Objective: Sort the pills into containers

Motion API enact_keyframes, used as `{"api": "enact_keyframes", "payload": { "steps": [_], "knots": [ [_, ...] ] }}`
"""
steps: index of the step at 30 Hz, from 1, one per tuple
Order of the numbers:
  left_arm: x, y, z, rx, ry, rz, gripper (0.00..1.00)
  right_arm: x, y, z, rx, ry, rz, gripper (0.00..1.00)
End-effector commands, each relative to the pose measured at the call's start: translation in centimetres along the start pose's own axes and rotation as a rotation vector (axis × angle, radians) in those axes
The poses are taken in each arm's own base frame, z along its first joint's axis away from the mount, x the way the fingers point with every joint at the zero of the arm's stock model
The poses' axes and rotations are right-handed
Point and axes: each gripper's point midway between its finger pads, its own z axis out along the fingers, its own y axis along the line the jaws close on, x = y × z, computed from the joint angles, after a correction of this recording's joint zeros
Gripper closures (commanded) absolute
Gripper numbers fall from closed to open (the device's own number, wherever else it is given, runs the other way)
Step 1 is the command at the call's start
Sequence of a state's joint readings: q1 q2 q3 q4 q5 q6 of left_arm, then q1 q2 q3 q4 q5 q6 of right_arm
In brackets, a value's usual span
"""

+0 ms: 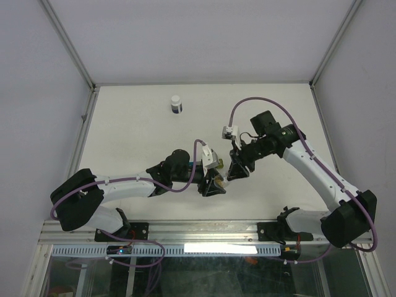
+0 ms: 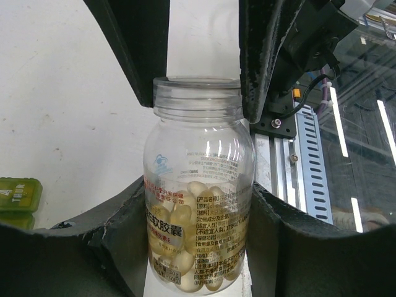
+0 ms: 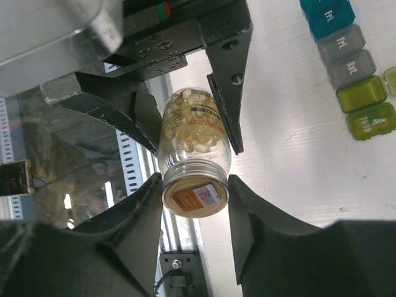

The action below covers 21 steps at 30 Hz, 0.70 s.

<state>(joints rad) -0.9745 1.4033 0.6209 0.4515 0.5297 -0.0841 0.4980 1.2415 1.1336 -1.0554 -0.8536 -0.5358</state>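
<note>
Claw on my left (image 1: 212, 185) clamps a clear bottle (image 2: 198, 185) of pale pills (image 2: 192, 204) above the white surface (image 1: 124, 136). My right claw (image 3: 195, 198) flanks its neck and grips it. Containers (image 3: 356, 68) lie on the surface nearby, grey walls (image 1: 37, 93) around.

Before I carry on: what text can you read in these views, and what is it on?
"软胶囊": label of the pill bottle; its fine print is too small to read.
"Fri": teal compartment.
"Fri.": first grey compartment.
"Sat.": second grey compartment.
Green lid: lettering blurred.
Sticker on the bottle's seal: unreadable.
White-capped bottle: too small to read.
</note>
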Motion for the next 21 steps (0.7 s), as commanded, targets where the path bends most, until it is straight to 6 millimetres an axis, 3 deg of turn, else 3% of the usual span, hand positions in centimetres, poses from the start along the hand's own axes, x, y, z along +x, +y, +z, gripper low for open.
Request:
{"api": "enact_keyframes", "payload": {
  "steps": [1, 10, 16, 18, 21],
  "knots": [
    [-2.7, -0.3, 0.0, 0.010, -0.087, 0.043, 1.00, -0.9, 1.6, -0.5, -0.069, 0.006, -0.230, 0.88],
    [-2.3, -0.6, 0.1, 0.034, -0.075, 0.036, 1.00, -1.4, 1.4, -1.1, -0.132, -0.019, -0.970, 0.91],
    [-2.3, -0.8, -0.1, 0.038, -0.078, 0.040, 1.00, -2.0, 0.8, -0.5, -0.134, -0.045, -1.045, 0.88],
    [-2.2, -0.8, -0.2, 0.037, -0.078, 0.041, 1.00, -2.0, 1.1, -0.6, -0.136, -0.059, -1.010, 0.74],
    [-2.2, -0.8, -0.2, 0.039, -0.078, 0.043, 1.00, -2.7, 1.7, -1.1, -0.112, -0.105, -0.907, 0.40]
  ]
}}
